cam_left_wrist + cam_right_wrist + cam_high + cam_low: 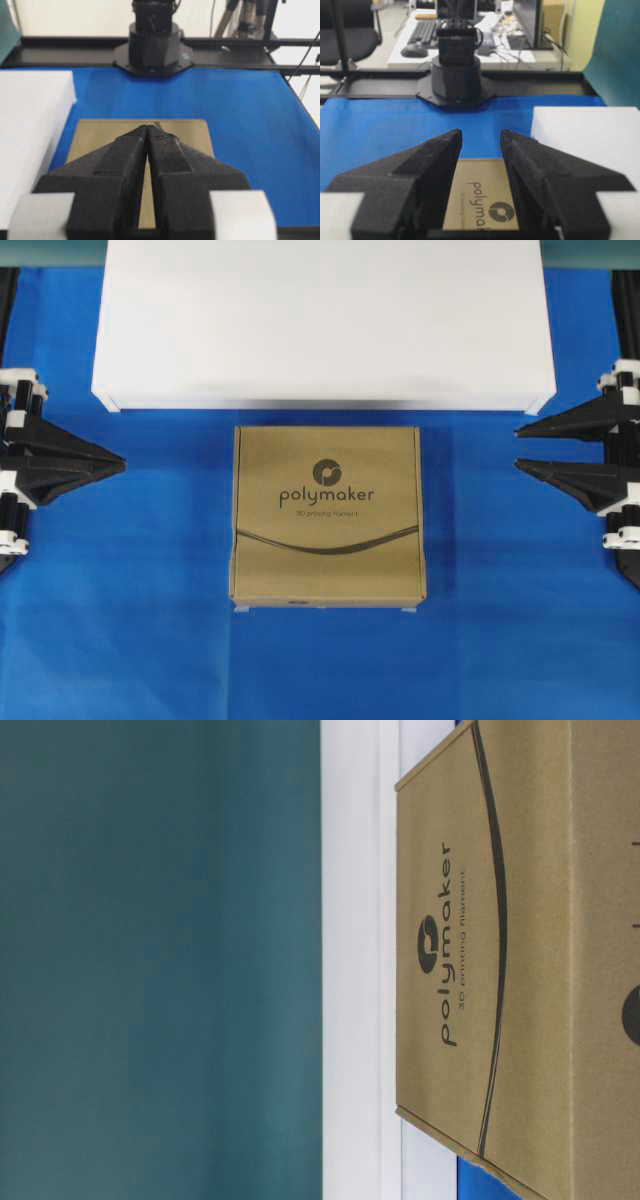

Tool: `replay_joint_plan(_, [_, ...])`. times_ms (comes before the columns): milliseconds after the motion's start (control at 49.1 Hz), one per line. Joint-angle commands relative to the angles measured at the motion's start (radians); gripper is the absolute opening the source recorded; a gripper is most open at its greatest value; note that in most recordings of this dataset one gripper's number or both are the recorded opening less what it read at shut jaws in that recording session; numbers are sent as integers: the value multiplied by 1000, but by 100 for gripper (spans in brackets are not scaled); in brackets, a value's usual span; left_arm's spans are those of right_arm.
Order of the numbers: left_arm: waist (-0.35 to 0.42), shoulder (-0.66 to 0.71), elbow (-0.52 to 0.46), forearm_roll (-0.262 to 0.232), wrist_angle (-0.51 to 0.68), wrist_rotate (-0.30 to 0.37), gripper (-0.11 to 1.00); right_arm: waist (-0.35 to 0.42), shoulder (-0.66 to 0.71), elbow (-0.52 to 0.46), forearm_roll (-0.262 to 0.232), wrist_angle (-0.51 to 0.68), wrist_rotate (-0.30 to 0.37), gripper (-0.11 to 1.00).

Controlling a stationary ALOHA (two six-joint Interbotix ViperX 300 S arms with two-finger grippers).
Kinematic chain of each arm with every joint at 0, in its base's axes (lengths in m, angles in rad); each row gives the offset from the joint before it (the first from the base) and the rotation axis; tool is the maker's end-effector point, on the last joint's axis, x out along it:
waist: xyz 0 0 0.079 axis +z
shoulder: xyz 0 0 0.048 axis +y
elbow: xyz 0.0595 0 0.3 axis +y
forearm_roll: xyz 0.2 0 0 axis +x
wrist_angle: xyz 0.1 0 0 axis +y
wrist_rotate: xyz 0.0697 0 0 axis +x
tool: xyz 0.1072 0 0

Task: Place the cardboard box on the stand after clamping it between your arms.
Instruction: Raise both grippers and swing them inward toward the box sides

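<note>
- Left gripper point(118, 466): matte black wedge-shaped fingers, rough grainy surface, white blocks at its nine o'clock end.
- Right gripper point(520, 449): the same black wedges, white fittings at three o'clock.

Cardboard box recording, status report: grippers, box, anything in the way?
Left gripper shut, right gripper open, both clear of the cardboard box. Box flat on blue cloth, in front of the stand, unclamped. Nothing between box and grippers.

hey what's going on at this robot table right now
Nothing is being handled yet. The cardboard box lies flat on the blue cloth, just in front of the white stand. The left claw, shut, and the right claw, open, wait at either side, well apart from the box.
</note>
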Motion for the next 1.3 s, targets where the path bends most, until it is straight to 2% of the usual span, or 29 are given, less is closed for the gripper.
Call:
replay_joint_plan(0, [2,40,-20,40,32,-17,5,-6,15,-15,3,-5,12,14])
replay_joint_plan(81, [3,57,-46,40,92,-23,2,-6,17,-32,23,78,21,22])
replay_joint_plan(163, [2,67,-77,40,167,-20,0,-6,17,-63,28,209,31,11])
replay_joint_plan(265, [2,72,-120,41,293,-11,0,-6,18,-114,26,397,40,5])
replay_joint_plan(468, [2,126,-186,43,541,-2,0,-15,40,-184,28,775,46,5])
replay_joint_plan(631, [2,202,-224,43,650,3,0,-14,84,-196,31,954,46,5])
replay_joint_plan(916, [-3,313,-261,43,729,6,0,-18,183,-196,26,1032,48,6])
replay_joint_plan(1079, [-2,368,-262,44,756,8,1,-40,244,-193,18,1035,43,12])
replay_joint_plan(1201, [-2,403,-262,44,759,5,4,-63,285,-190,18,1032,41,26])
replay_joint_plan(1282, [-2,420,-256,44,758,6,19,-74,307,-184,17,1031,37,49])
